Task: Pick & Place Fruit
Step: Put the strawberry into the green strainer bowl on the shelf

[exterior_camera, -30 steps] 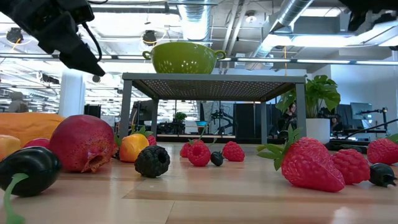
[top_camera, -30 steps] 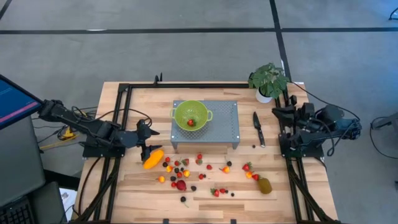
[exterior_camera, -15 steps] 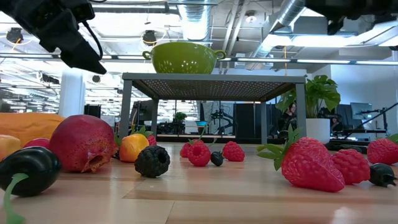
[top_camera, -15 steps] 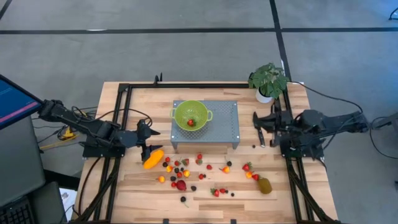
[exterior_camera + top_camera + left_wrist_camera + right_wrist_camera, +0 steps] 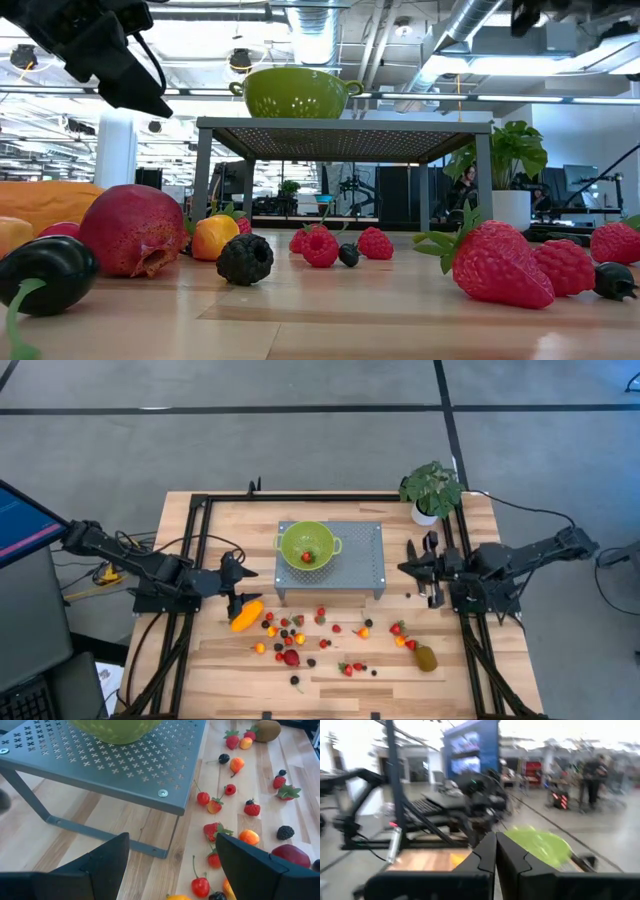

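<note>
- High view: the green colander (image 5: 307,546) sat on the grey perforated stand (image 5: 360,560) toward the tabletop's far edge and held 1 small red fruit (image 5: 306,557). The rest of the fruit lay scattered between the stand and the near edge: the long orange-yellow fruit (image 5: 246,615) at the left of the spread, the kiwi-like oval (image 5: 427,658) at the right, the red round fruit (image 5: 291,657) between them among many berries. By this count the task was barely begun. The left gripper (image 5: 236,600) hung just beside the long orange-yellow fruit; the right gripper (image 5: 419,570) was near the black-handled knife (image 5: 413,556), by the right edge.
- Low view: strawberries (image 5: 495,265), a blackberry (image 5: 246,259) and the red round fruit rested on the wood, none lifted. The colander stood on the stand behind them.
- Left wrist view: the left gripper (image 5: 170,870) had its fingers spread wide with nothing between them, facing the stand's corner and loose berries.
- Right wrist view: the right gripper (image 5: 495,851) had its fingers pressed together, apparently empty, though the view was blurred; the colander showed as a green shape beyond.
</note>
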Tool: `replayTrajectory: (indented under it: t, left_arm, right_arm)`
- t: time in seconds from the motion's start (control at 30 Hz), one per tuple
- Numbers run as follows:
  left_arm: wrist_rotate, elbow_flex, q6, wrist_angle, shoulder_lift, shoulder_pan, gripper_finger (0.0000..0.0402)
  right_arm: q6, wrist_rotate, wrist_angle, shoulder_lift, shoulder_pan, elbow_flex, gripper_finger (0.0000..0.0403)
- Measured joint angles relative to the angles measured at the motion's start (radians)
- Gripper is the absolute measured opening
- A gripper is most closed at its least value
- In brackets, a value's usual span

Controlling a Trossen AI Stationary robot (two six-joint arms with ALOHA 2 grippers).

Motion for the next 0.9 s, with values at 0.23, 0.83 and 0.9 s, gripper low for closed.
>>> replayTrajectory:
  t: [0.23,0.83,0.9]
  left_arm:
    - [0.000,0.000,0.000,0.004,0.000,0.000,0.0291]
    - [0.000,0.000,0.000,0.026,0.000,0.000,0.0291]
    - [0.000,0.000,0.000,0.031,0.000,0.000,0.0291]
  right_arm:
    - [-0.058,0.024,0.121,0.082,0.148,0.000,0.0001]
    - [0.202,0.296,0.116,0.376,0.389,0.000,0.0000]
    - [0.237,0.339,0.116,0.405,0.405,0.000,0.0000]
